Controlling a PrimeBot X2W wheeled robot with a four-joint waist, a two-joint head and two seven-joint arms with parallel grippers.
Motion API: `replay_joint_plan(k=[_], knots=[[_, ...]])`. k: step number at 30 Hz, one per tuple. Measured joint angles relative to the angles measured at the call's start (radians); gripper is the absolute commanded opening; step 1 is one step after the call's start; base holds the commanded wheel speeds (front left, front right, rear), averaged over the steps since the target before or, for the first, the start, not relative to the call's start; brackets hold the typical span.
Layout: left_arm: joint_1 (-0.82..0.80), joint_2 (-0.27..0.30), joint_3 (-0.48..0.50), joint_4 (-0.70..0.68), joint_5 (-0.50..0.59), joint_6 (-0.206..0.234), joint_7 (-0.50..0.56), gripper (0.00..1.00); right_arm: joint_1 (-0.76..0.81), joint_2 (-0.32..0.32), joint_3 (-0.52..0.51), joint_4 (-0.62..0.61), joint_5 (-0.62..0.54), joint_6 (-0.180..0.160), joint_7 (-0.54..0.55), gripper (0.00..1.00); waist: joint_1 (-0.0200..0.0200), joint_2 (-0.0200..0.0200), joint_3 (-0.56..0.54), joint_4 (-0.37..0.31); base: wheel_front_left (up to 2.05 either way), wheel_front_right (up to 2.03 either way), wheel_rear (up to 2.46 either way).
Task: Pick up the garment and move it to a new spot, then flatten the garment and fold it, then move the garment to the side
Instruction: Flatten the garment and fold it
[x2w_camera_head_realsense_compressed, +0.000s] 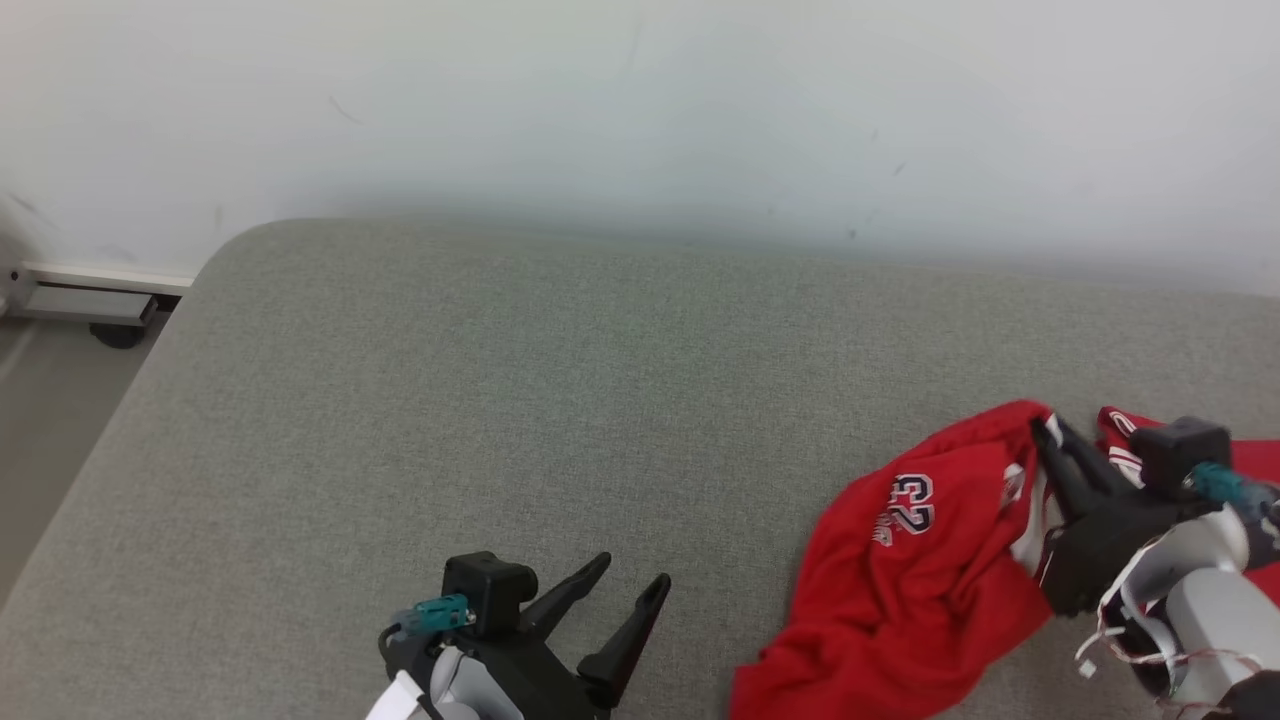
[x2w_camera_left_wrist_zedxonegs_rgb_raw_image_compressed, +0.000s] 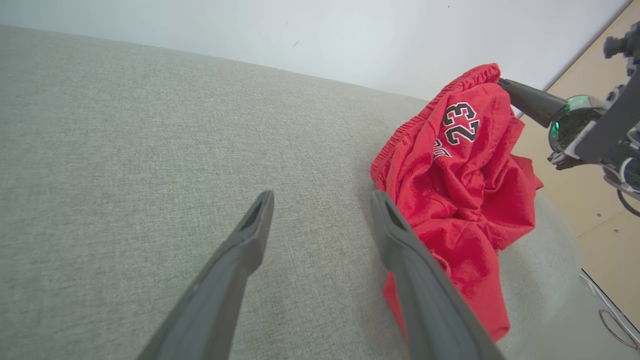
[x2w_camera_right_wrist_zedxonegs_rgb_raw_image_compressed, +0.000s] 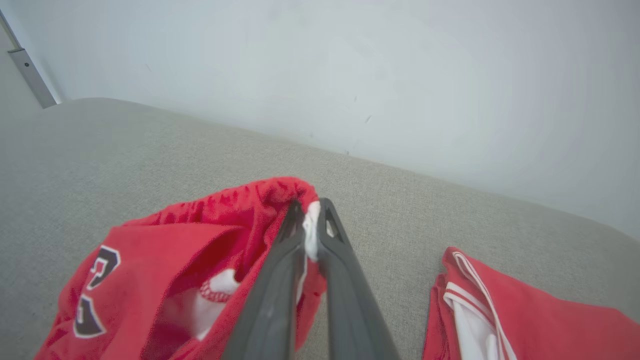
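The garment (x2w_camera_head_realsense_compressed: 900, 590), a crumpled pair of red shorts with a number printed on it, lies at the lower right of the head view, on the grey padded surface (x2w_camera_head_realsense_compressed: 500, 400) that spreads across the middle of the frame below a white wall (x2w_camera_head_realsense_compressed: 640, 100). The right gripper (x2w_camera_head_realsense_compressed: 1040, 430) reaches in from the right edge. Its fingers are pressed together on the gathered upper edge of the shorts, and in the right wrist view a sliver of white lining is pinched between them. That edge stands a little higher than the rest of the cloth, which drapes down and to the lower left in loose folds.

The left gripper (x2w_camera_head_realsense_compressed: 630, 572) sits at the bottom centre of the head view with its fingers spread apart and nothing between them. It is near the shorts but not touching.

A second piece of red cloth with white trim (x2w_camera_right_wrist_zedxonegs_rgb_raw_image_compressed: 500, 320) lies at the lower right of the right wrist view, apart from the pinched edge. Whether it belongs to the same garment I cannot tell.

The task looks barely begun. The grasp for the pick-up appears to be made, but most of the cloth rests on the surface. Carrying it to a new spot, flattening, folding and moving it aside are all left to do.
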Motion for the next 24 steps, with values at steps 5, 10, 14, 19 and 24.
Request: replay_joint_plan(k=[5, 10, 14, 19, 24], knots=[[0.005, -0.028, -0.041, -0.020, 0.016, -0.006, -0.001, 1.00, -0.030, -0.004, -0.023, -0.009, -0.016, -0.029, -0.030, 0.00, 0.0000, -0.0001, -0.009, -0.010, 0.00, 0.00, 0.00], [0.037, -0.077, -0.136, -0.044, 0.035, -0.036, 0.028, 1.00, -0.028, -0.004, -0.017, 0.000, -0.022, -0.037, -0.039, 0.00, 0.0000, 0.0000, -0.010, -0.018, 0.00, 0.00, 0.00], [0.037, -0.090, -0.176, -0.050, 0.062, -0.044, 0.056, 1.00, -0.028, 0.008, 0.000, 0.002, -0.027, -0.037, -0.039, 0.00, 0.0000, 0.0000, -0.007, -0.028, 0.00, 0.00, 0.00], [0.035, -0.109, -0.175, -0.037, 0.068, -0.046, 0.083, 1.00, -0.034, 0.016, 0.013, 0.005, -0.036, -0.037, -0.044, 0.00, 0.0000, 0.0000, 0.001, -0.046, 0.00, 0.00, 0.00], [0.034, -0.120, -0.177, -0.027, 0.072, -0.053, 0.110, 1.00, -0.040, 0.021, 0.020, 0.009, -0.041, -0.037, -0.047, 0.00, 0.0000, 0.0000, 0.008, -0.062, 0.00, 0.00, 0.00]])
